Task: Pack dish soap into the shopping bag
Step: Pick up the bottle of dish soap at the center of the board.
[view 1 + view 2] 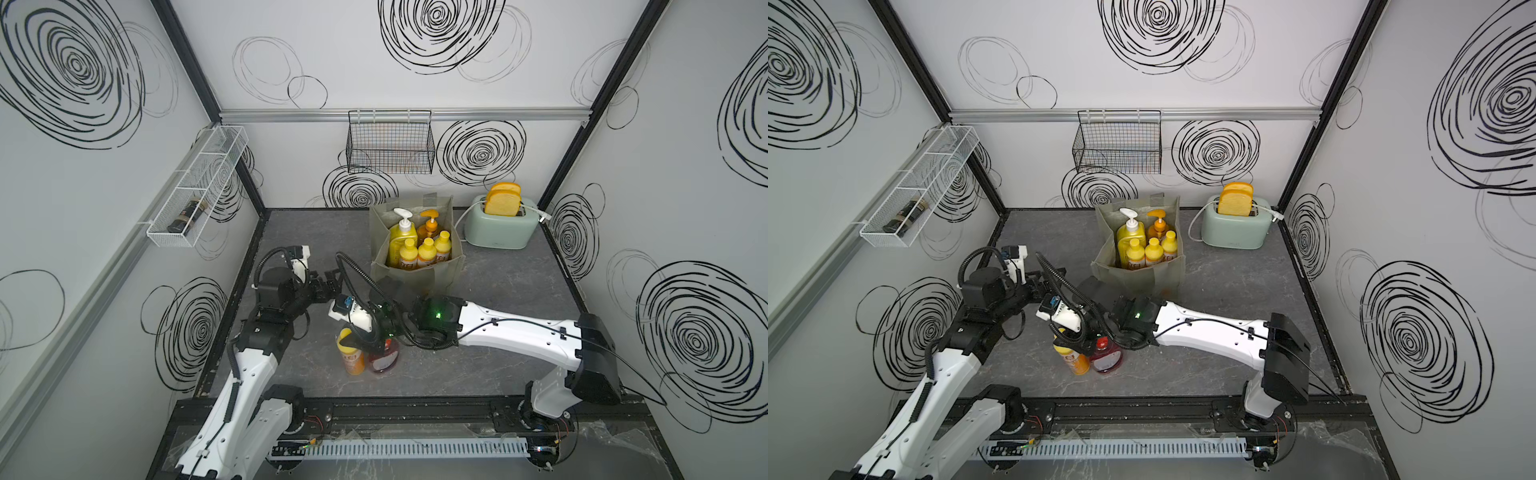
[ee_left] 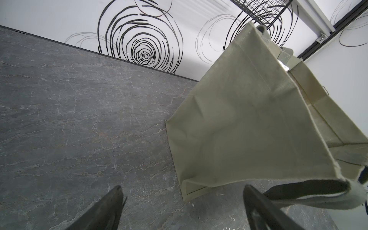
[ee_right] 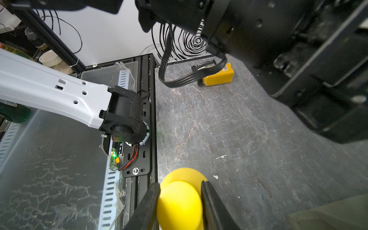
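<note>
straddling yellow cap (image 3: 179,205) with right tool (image 3: 180,184)

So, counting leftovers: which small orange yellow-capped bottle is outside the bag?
The orange bottle beside the squat red bottle, cap inside the right gripper; the other three stand inside the grey-green fabric tote.

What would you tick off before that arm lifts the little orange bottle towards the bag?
1. Right gripper straddles the yellow cap of the small orange bottle: ok.
2. Grip firm on that cap: cannot tell.
3. Red bottle clear of the lift: not ok, it stands close beside.
4. Shopping bag upright, mouth open: ok.
5. Room left inside: cannot tell; five bottles are already in it.
6. Left gripper open, empty, beside the bag: ok.
</note>
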Robot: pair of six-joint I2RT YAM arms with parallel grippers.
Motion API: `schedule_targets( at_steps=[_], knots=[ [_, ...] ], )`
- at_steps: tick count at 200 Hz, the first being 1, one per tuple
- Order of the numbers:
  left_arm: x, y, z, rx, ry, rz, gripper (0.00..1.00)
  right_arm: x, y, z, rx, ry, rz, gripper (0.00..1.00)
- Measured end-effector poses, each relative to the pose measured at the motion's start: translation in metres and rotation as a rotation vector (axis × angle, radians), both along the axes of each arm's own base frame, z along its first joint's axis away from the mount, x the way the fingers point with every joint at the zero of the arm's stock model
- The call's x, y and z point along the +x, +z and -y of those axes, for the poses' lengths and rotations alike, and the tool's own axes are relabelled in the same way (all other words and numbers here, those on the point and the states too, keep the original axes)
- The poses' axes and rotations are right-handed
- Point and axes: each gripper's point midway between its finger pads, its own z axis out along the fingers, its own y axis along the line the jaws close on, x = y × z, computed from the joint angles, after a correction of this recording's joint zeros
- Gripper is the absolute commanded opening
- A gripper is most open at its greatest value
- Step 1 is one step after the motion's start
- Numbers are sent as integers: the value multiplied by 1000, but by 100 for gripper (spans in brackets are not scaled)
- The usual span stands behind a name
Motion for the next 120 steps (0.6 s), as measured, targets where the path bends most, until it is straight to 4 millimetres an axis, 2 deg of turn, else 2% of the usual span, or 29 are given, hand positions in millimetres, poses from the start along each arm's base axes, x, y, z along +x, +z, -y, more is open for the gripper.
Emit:
schedule_targets(
  at_steps=[18, 73, 120],
  knots=[
    [0, 0, 0, 0, 0, 0, 96, 0, 0, 0, -1, -3, 3, 37],
    [0, -1, -1, -1, 3, -1, 96, 7, 1, -2, 6, -22, 36, 17],
    [1, -1, -4, 0, 15, -1, 96, 14, 3, -2, 0, -52, 41, 9]
  ],
)
